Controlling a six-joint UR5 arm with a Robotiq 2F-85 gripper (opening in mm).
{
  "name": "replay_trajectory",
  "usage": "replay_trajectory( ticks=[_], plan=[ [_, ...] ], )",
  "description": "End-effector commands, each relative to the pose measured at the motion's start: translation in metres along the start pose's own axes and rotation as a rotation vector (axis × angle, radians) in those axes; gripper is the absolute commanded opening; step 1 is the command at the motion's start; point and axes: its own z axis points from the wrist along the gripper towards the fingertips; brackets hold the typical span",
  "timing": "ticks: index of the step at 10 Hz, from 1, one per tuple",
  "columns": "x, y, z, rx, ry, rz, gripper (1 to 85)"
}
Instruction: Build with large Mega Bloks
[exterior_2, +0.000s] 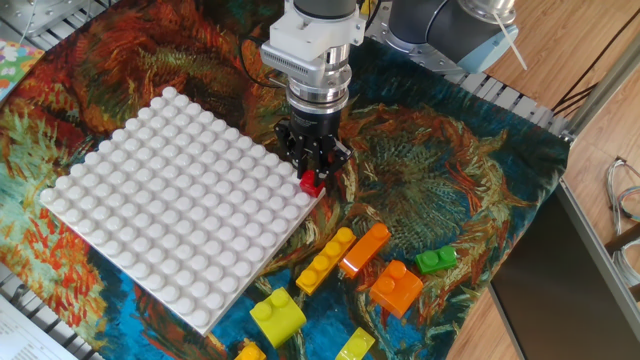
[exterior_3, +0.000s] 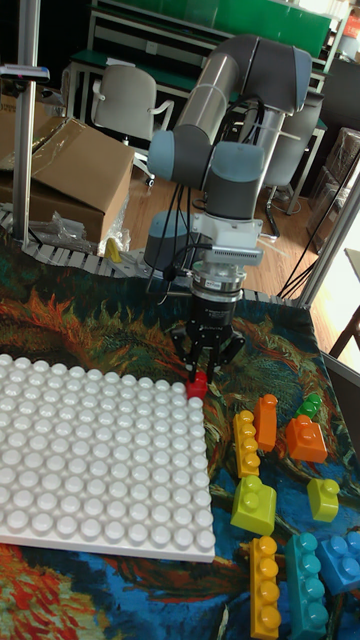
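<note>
- Baseplate (exterior_2: 175, 200): white, square, studded. It lies flat on the left half of the desk, on a patterned cloth (exterior_2: 450, 190). One brick stands on its studs.
- Gripper (exterior_2: 313, 170): points straight down over the right corner of the baseplate. The jaws are clenched on a small red brick (exterior_2: 312, 183).
- Red brick: sits at the very edge of the baseplate's right corner, low and close to the surface. It touches the baseplate, not the cloth. In the tall fixed view it appears on the plate's top right corner (exterior_3: 198, 385).
- Yellow bar (exterior_2: 326, 260) and orange bar (exterior_2: 364, 249): lie side by side, touching, on the cloth right of the baseplate's lower edge.
- Yellow-green brick (exterior_2: 277, 313): lies near the front edge, below the yellow bar.
- Second yellow bar (exterior_2: 355, 345): partly cut off at the lower frame edge.
- Orange brick (exterior_2: 397, 287): two raised studs on top, lies right of the orange bar, apart from it.
- Green brick (exterior_2: 436, 260): small, lies just beyond the orange brick, farthest right of the group.
- Blue bricks (exterior_3: 318, 570): seen only in the tall fixed view, at the front right, beside a yellow bar.
</note>
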Motion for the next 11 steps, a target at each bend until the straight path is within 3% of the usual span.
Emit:
replay_trajectory(
  ticks=[1,11],
  plan=[
    [-0.003,-0.001,-0.006,-0.003,-0.013,0.006,1.3],
    [-0.017,0.006,-0.004,-0.032,-0.069,0.018,1.3]
  ],
)
